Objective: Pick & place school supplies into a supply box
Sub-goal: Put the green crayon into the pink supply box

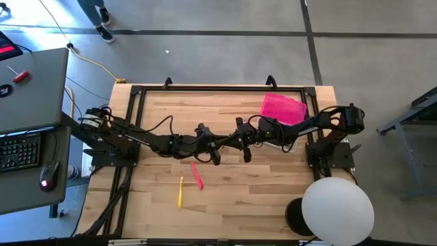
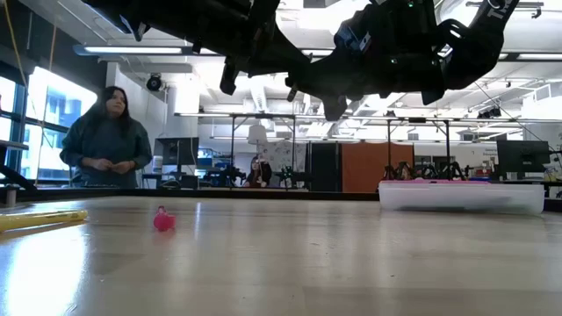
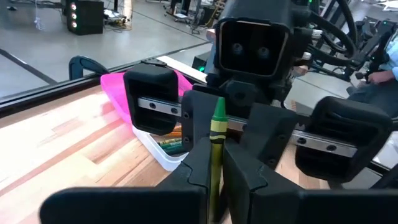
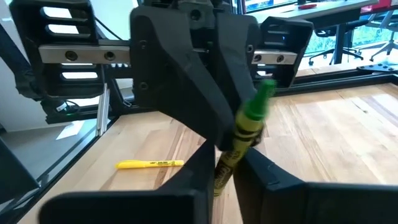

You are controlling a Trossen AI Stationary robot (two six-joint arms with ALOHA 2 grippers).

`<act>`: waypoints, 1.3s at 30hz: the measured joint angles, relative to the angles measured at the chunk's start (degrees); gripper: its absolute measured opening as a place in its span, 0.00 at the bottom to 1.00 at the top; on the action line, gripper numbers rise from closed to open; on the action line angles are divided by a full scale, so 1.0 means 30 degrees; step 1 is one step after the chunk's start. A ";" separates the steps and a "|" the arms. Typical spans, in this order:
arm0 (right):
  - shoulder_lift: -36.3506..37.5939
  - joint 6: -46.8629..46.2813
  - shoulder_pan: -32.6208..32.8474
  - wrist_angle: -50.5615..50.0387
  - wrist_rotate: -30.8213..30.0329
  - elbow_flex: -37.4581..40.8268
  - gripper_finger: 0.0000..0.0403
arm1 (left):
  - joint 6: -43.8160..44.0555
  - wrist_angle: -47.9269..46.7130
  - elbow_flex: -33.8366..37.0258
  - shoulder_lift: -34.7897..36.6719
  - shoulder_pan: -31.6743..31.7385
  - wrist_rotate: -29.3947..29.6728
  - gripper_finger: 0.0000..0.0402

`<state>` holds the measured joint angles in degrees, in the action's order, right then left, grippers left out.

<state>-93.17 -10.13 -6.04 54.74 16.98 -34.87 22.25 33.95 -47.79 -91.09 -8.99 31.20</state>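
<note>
We see our left end effector (image 3: 214,177) and right end effector (image 4: 227,168) meeting above mid-table (image 1: 225,205), both clamped on one green crayon (image 4: 245,134). The pink-lidded supply box (image 1: 283,109) sits at two o'clock; a yellow highlighter (image 1: 180,192) lies at seven.

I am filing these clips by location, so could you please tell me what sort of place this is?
It looks like a robotics lab or workshop. Beyond the wooden table the low view shows an open hall with strip lights, more metal rigs and a person standing by. A desk with a keyboard and mouse stands beside the table.
</note>
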 joint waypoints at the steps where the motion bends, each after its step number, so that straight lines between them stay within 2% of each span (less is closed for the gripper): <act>1: 0.0000 -0.0007 0.0000 -0.0006 -0.0001 0.0000 0.05 | -0.0008 0.0000 0.0000 0.0000 -0.0001 -0.0007 0.15; 5: 0.0000 -0.0007 0.0000 -0.0016 0.0021 0.0007 0.02 | -0.0128 0.0000 0.0000 0.0000 -0.0002 -0.0131 0.15; 12: 0.0000 0.0015 0.0007 -0.0078 -0.0056 0.0007 0.06 | -0.0247 -0.0278 -0.0029 0.0007 0.0001 -0.0139 0.15; 18: 0.0000 -0.0055 0.0015 -0.0211 -0.0052 0.0022 0.02 | -0.1360 -0.0597 -0.0032 0.0029 0.0007 -0.0922 0.15; 22: 0.0000 -0.0058 0.0015 -0.0847 -0.0253 0.0015 0.03 | -0.1585 -0.1240 -0.0066 0.0029 0.0007 -0.0725 0.15; 27: 0.0000 0.0030 0.0036 -0.1839 -0.1424 0.0015 0.06 | -0.1930 -0.2144 -0.0044 0.0029 0.0022 -0.0415 0.15; 34: 0.0000 0.0036 0.0036 -0.1837 -0.1545 0.0015 0.02 | -0.1985 -0.2322 -0.0045 0.0029 0.0007 0.0557 0.15; 39: 0.0000 0.0034 0.0020 -0.1766 -0.1554 0.0015 0.06 | -0.2452 -0.2346 0.0000 0.0022 0.0000 0.0831 0.15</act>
<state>-93.17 -10.03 -5.98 49.45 12.31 -34.83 14.90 26.92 -47.79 -91.02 -8.99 33.69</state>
